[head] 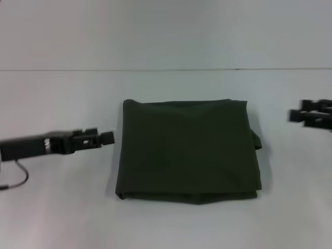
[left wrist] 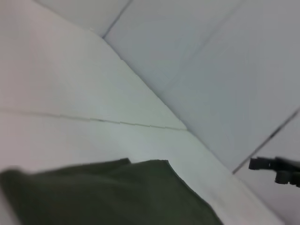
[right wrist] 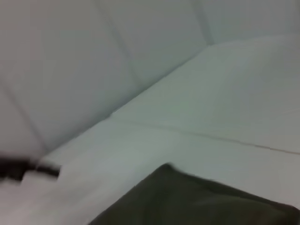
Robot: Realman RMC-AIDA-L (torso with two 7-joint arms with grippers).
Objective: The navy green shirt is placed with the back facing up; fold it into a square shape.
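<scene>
The navy green shirt lay folded into a near-square at the middle of the white table, apparently finished. The left gripper and the right gripper hung clear at its sides, holding nothing; both were open.

Lab-like test bench: bare white table, plain white panelled wall, nothing domestic visible
</scene>
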